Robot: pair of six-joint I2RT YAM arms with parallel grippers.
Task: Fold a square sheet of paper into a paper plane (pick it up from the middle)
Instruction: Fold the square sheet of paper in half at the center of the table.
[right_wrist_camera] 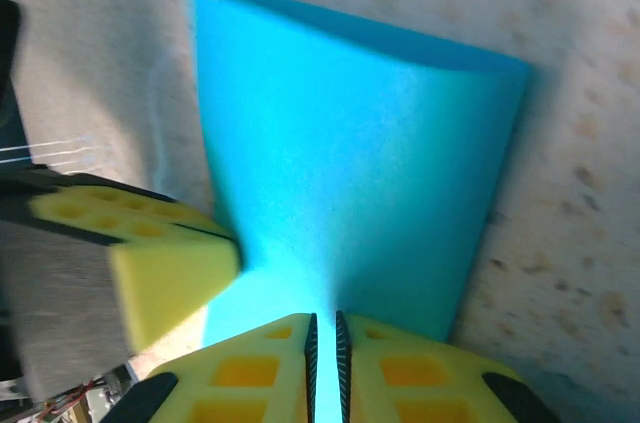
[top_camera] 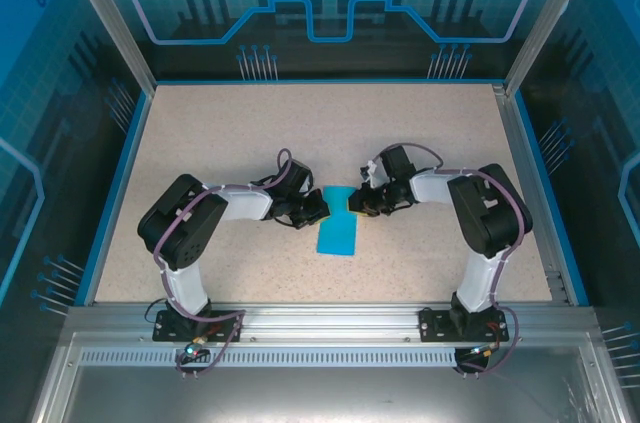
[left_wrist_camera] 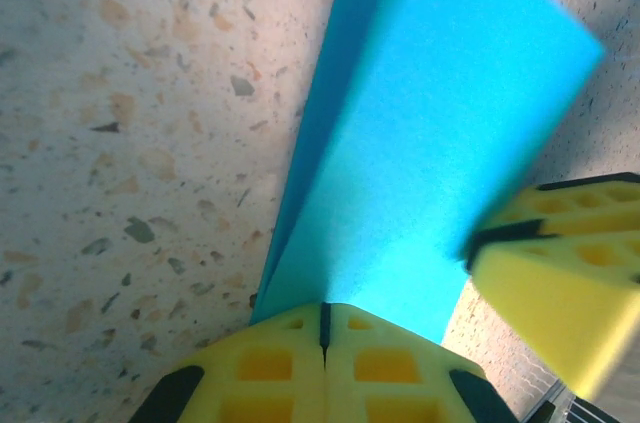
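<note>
A: Why are both arms crowding one end of the paper (top_camera: 338,235)?

B: Both are at the same short edge. The left gripper (left_wrist_camera: 322,318) is clamped fully closed on it. The right gripper (right_wrist_camera: 325,331) is all but closed, with a sliver of blue in the slit. I'd guess they're steadying the paper to set a crease; it's no dart yet.

A: Where's the rest of it?

B: Stretching away ahead of both fingertips, low over the table (top_camera: 200,133). The overhead view shows that layout, while the wrist cameras show the doubled layer and the left gripper's pinch.

left claw (left_wrist_camera: 323,315) clamped, right claw (right_wrist_camera: 324,323) part open
</note>
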